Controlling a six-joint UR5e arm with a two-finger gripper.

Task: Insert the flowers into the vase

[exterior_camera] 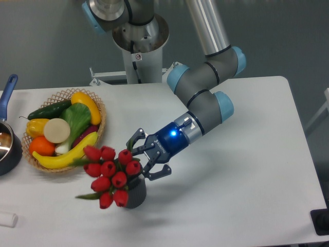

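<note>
Low and left of centre, the flowers (pixel 112 175) sit top-heavy and floppy in the vase (pixel 134 193), best held by their stems, with the end effector (pixel 145 158) spread open, empty.

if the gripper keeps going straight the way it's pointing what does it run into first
Probably the flowers: the gripper points down-left, fingers spread right beside the red heads above the vase. Depth is hard to judge from this single view.

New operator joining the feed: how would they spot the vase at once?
On the white table, look just below the gripper, right of the wicker basket. The vase is the short dark grey cylinder under the red flowers, unlike the blue-handled pot at the left edge.
</note>
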